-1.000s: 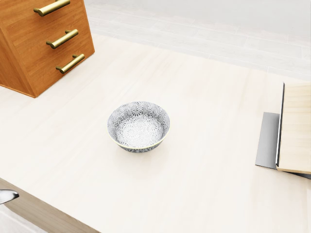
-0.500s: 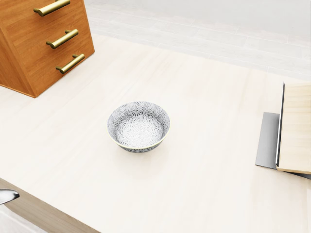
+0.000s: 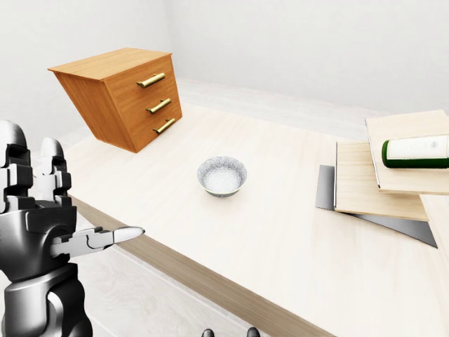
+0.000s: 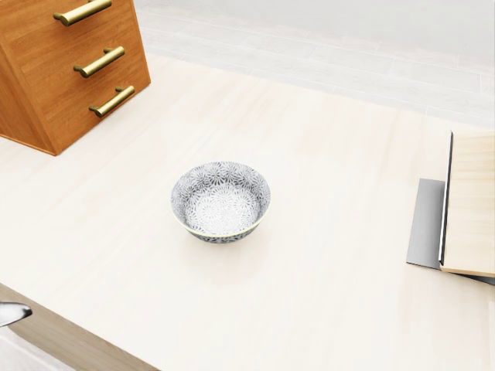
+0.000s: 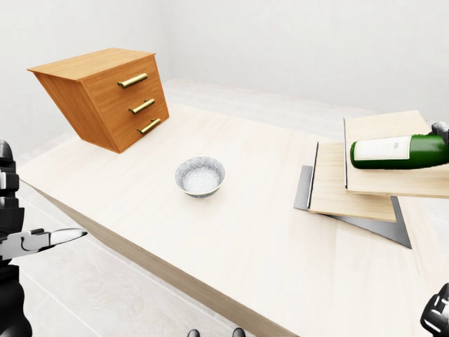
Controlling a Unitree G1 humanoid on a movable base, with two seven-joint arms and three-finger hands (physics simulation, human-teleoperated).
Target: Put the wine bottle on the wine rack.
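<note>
- Progress judgement: the task appears complete or nearly so. The dark green glass wine bottle with a white label (image 5: 397, 151) lies on its side across the top tier of the stepped pale-wood wine rack (image 5: 351, 193), at about 3 o'clock in the right-eye view.
- Bottle contact: the right hand's fingers are at the bottle's neck. Its neck end runs out of the right edge of the view, so whether it is fully seated cannot be confirmed.
- Left hand (image 3: 42, 210): raised at about 8 o'clock in the left-eye view, well apart from the rack. The fingers stand spread, one silver-tipped finger pointing toward 3 o'clock, and nothing is held.
- Right hand (image 5: 439, 314): only dark parts show at the 4 o'clock corner of the right-eye view and at the bottle's neck. Whether its fingers are spread or closed cannot be told.
- Other items: a grey-and-white patterned ceramic bowl (image 4: 221, 201) sits near the centre of the pale wooden tabletop (image 4: 325, 263). An orange-brown wooden drawer chest with three brass handles (image 3: 126, 95) stands at about 10 o'clock, well apart from the bowl.
- Remaining work, as a judgement: verify that the bottle rests stable on the rack; no further carrying step appears necessary.
</note>
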